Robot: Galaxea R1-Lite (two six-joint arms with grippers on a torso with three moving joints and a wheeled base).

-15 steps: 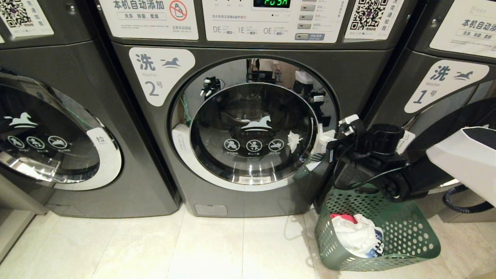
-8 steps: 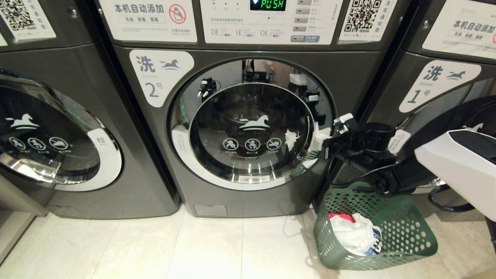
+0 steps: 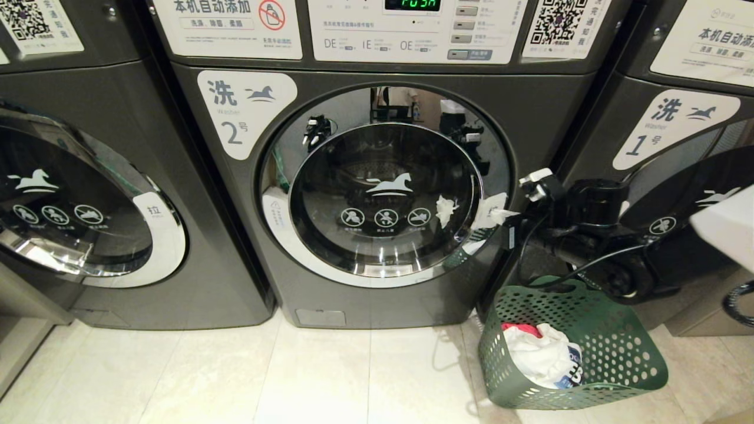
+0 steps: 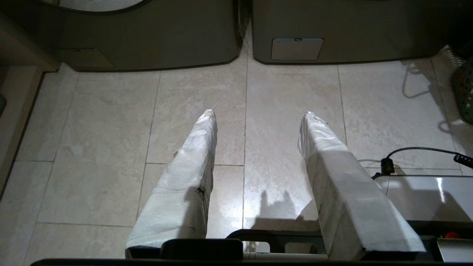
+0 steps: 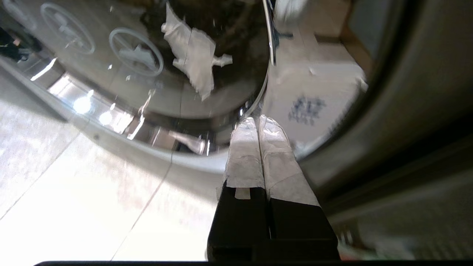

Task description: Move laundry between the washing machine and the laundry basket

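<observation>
The washing machine (image 3: 253,194) marked 2 faces me, its round glass door (image 3: 386,200) lying against the front. My right gripper (image 3: 493,213) is shut, its white-wrapped fingertips pressed together at the door's right rim (image 5: 268,66) with nothing seen between them; the right wrist view shows the same right gripper (image 5: 258,120) beside a white label. The green laundry basket (image 3: 612,347) stands on the floor below that arm, tilted, with white and red laundry (image 3: 539,353) in it. My left gripper (image 4: 259,112) hangs open over bare floor tiles, holding nothing.
A like machine stands on the left with its door (image 3: 82,218) shut. Machine 1 (image 3: 671,129) is on the right, its dark door (image 3: 695,200) shut behind my right arm. Pale tiled floor (image 3: 330,377) lies in front. A black cable (image 4: 417,149) lies near the left gripper.
My right forearm has drawn off to the right and its wrist has risen a little. The shut fingertips stay at the door's right rim. Door, basket and laundry look the same.
</observation>
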